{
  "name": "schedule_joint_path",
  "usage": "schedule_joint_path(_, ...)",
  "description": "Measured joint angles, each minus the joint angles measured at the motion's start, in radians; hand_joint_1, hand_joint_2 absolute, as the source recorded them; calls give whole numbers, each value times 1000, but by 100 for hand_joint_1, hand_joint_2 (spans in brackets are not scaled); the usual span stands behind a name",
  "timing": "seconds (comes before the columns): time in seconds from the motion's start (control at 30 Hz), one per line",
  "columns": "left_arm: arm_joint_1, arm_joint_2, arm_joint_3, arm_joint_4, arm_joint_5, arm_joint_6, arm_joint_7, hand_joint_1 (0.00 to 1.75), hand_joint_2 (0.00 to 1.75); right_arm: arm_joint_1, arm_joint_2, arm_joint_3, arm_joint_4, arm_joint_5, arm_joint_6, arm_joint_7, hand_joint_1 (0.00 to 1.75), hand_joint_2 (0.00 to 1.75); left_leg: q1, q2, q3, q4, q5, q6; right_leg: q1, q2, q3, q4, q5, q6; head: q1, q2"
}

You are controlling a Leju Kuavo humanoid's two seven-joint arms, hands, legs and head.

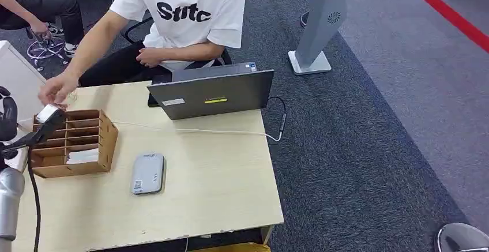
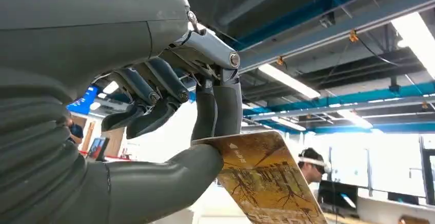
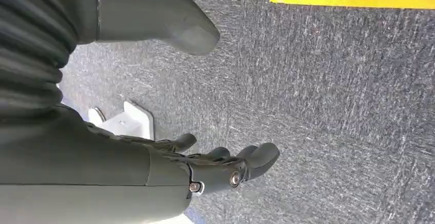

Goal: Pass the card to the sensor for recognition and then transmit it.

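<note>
I pinch the card [image 2: 267, 180] in my left hand [image 2: 169, 126] at the frame's left edge, the sensor [image 1: 147, 173] (lower centre) unvisited; recognition and handover remain. My right hand [image 3: 205, 167] hangs empty, fingers loosely apart.

Our left hand [image 1: 41, 126] holds the card [image 1: 47, 112] at the table's [image 1: 230, 194] left edge, right over the slotted wooden box [image 1: 75, 143]. A person's hand [image 1: 57, 89] at the far left corner crowds it. The laptop [image 1: 210, 93] and its cable [image 1: 196, 130] bar the far edge. Between box and right edge only the grey sensor [image 1: 147, 173] lies; the near edge offers open passage.
</note>
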Motion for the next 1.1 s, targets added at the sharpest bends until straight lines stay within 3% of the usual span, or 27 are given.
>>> schedule_joint_path(0.63,-6,3,0,-1,-41,5,18,175,175,-1,0,7,2,-2,0,0,0,175,0,0,0,0,0,0,0,0,0,0,0,0,0,0)
schedule_joint_path(0.67,-6,2,0,-1,-41,5,18,19,175,-1,0,7,2,-2,0,1,0,175,0,0,0,0,0,0,0,0,0,0,0,0,0,0)
schedule_joint_path(0.7,-6,2,0,-1,-41,6,18,0,175,-1,0,7,2,-2,1,1,0,175,0,0,0,0,0,0,0,0,0,0,0,0,0,0)
schedule_joint_path(0.97,9,0,0,-1,-26,66,13,0,175,-1,0,19,2,-1,3,12,0,175,0,0,0,0,0,0,0,0,0,0,0,0,0,0)
schedule_joint_path(1.1,34,-7,1,-8,50,89,-34,0,175,-1,0,24,2,-5,1,12,0,175,0,0,0,0,0,0,0,0,0,0,0,0,0,0)
